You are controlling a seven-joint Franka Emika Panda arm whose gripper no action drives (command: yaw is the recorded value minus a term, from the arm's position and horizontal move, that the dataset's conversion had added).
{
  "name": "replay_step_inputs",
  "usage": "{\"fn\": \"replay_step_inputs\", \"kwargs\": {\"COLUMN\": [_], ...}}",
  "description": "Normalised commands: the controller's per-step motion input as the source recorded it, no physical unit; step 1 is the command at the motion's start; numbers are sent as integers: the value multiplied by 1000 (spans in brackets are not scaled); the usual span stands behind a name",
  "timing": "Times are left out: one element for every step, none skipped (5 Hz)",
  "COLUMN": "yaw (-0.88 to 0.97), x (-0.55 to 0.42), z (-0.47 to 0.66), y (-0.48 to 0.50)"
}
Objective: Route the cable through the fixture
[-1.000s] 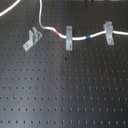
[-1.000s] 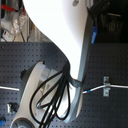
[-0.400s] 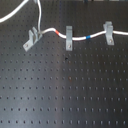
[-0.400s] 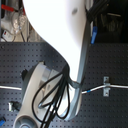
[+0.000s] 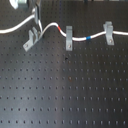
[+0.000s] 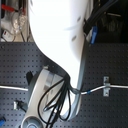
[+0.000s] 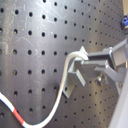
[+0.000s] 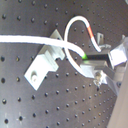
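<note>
Cable (image 8: 75, 49) pinched in end effector (image 8: 86, 61) beside fixture (image 8: 44, 64)

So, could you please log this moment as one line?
phase: routing | gripper: shut on cable | position: at fixture slot | red band: beside middle clip

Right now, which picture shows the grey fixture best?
The second wrist view: the fixture fills it, prongs, foot and cable clear. The first exterior view shows it small; the first wrist view cannot be read for certain; the second exterior view hides it.
</note>
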Motion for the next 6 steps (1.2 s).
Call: {"fn": "replay_step_inputs", "kwargs": {"yaw": [220, 297, 363, 346, 360, 343], "x": [-143, -201, -120, -58, -110, -184], "z": [127, 72, 33, 142, 125, 114], "y": [86, 73, 105, -27, -37, -73]}}
